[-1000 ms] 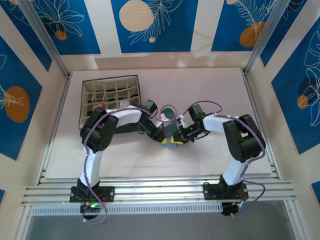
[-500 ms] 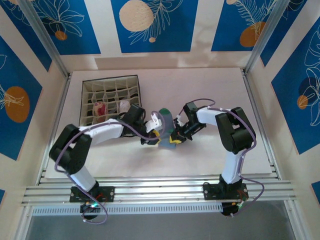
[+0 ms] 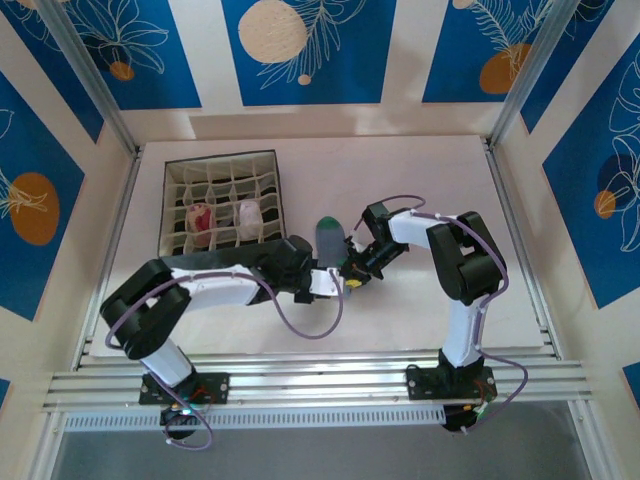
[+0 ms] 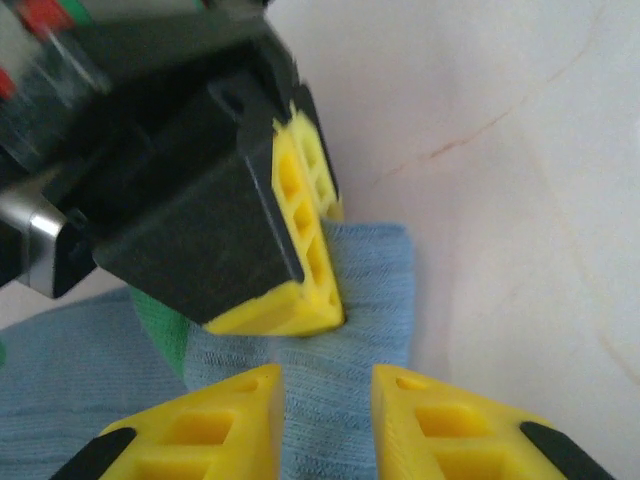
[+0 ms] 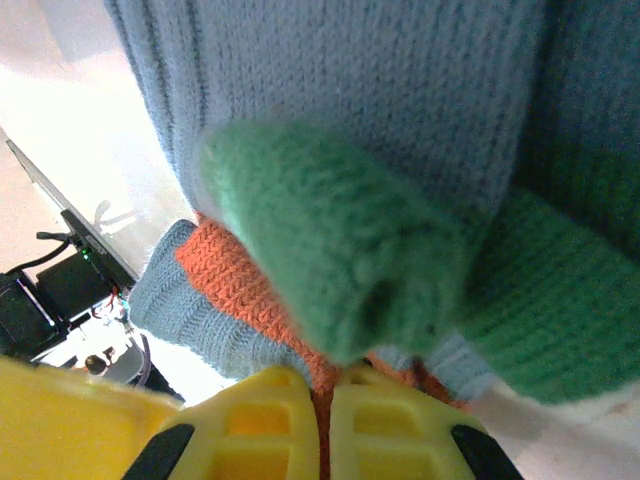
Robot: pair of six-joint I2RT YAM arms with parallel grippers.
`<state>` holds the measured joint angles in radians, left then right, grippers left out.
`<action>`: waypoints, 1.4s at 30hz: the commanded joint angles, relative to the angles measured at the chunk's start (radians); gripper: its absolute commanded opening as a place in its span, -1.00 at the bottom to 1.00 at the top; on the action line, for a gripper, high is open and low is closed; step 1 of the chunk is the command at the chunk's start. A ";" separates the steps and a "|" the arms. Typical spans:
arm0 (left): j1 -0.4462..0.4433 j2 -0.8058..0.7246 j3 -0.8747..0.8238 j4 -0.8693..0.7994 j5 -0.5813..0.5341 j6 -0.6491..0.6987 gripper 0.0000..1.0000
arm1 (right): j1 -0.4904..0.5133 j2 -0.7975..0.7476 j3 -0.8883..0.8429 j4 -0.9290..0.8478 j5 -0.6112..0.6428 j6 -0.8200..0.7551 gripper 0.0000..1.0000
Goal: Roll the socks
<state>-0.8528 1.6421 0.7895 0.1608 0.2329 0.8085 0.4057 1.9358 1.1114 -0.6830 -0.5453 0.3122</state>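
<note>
I'm opening my left gripper [image 4: 325, 400] off the grey-blue sock [image 4: 378, 285], jaws now apart, while my right gripper [image 5: 325, 400] is still pinching its orange cuff [image 5: 240, 280] for the roll

You are looking at a robot lab cell rather than a home: a left arm [image 3: 205, 285] and a right arm [image 3: 465, 262] bolted to an aluminium rail [image 3: 320, 382] at the near edge of a white table [image 3: 420, 180], metal frame posts [image 3: 88, 75] at its corners, blue leaf-printed backdrop panels [image 3: 350, 70] walling it in.
</note>
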 commanded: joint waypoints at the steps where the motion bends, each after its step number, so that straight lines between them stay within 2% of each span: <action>1: -0.012 0.037 -0.007 0.053 -0.056 0.055 -0.43 | 0.010 0.049 -0.007 -0.046 0.063 -0.017 -1.00; 10: -0.032 0.068 -0.024 0.059 -0.058 0.066 -0.26 | 0.003 0.059 0.001 -0.056 0.066 -0.029 -1.00; 25: -0.072 0.137 -0.041 0.042 -0.127 0.089 -0.21 | -0.004 0.053 -0.004 -0.066 0.061 -0.038 -1.00; 26: -0.072 0.146 -0.036 0.037 -0.136 0.088 -0.28 | -0.004 0.051 -0.005 -0.066 0.058 -0.040 -0.97; 27: -0.072 0.155 -0.029 0.027 -0.145 0.086 -0.43 | -0.004 0.046 -0.006 -0.067 0.056 -0.041 -0.93; 28: -0.073 0.162 -0.020 0.010 -0.147 0.083 -0.59 | -0.003 0.039 -0.007 -0.066 0.053 -0.042 -0.85; 29: -0.072 0.166 -0.009 -0.011 -0.142 0.076 -0.85 | -0.005 0.026 -0.010 -0.061 0.051 -0.044 -0.72; 30: -0.071 0.166 -0.002 -0.027 -0.134 0.062 -1.00 | -0.006 0.010 -0.018 -0.051 0.051 -0.044 -0.59; 32: -0.064 0.159 0.002 -0.043 -0.096 0.030 -1.00 | -0.015 -0.030 -0.039 -0.026 0.051 -0.041 -0.37; 34: -0.048 0.151 0.009 -0.064 -0.024 -0.014 -1.00 | -0.032 -0.072 -0.065 0.004 0.048 -0.028 -0.26; 39: 0.024 0.191 0.091 -0.216 0.230 -0.119 -1.00 | -0.089 -0.166 -0.115 0.054 0.072 0.007 -0.21; 42: 0.045 0.238 0.136 -0.286 0.319 -0.156 -1.00 | -0.093 -0.193 -0.127 0.085 0.085 0.012 -0.21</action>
<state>-0.8242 1.8111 0.9115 0.0811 0.3878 0.7227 0.3180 1.7832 0.9985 -0.6380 -0.4805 0.3080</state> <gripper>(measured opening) 0.053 0.395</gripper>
